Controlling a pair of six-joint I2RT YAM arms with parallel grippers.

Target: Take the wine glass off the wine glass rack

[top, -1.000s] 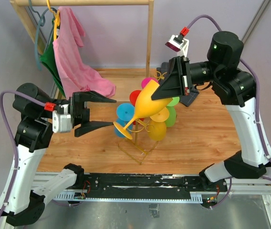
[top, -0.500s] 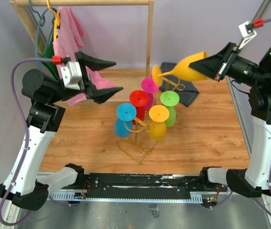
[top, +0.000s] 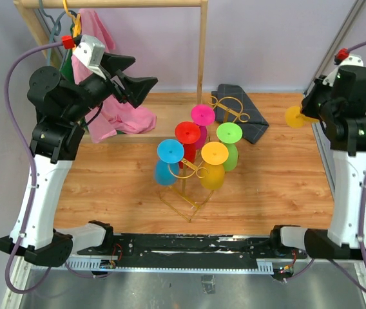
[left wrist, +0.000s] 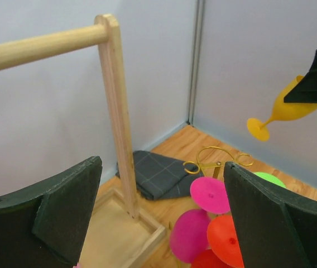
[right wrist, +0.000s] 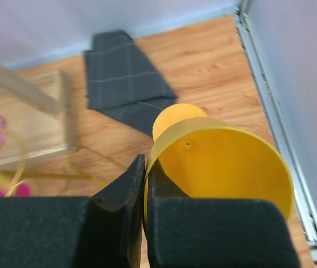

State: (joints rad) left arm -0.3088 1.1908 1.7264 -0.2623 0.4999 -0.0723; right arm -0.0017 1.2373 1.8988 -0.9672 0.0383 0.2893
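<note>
Right gripper (right wrist: 145,173) clamped on rim of yellow wine glass (right wrist: 220,162); rack (top: 199,170) well off to its left, lower down. Left gripper (left wrist: 163,167) spread wide apart.

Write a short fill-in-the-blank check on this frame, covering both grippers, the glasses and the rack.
The right gripper holds a ____ wine glass.
The left gripper, raised near the clothes rail, is ____.
____ glasses hang on the wire rack.
Missing words: yellow; open; five.
</note>
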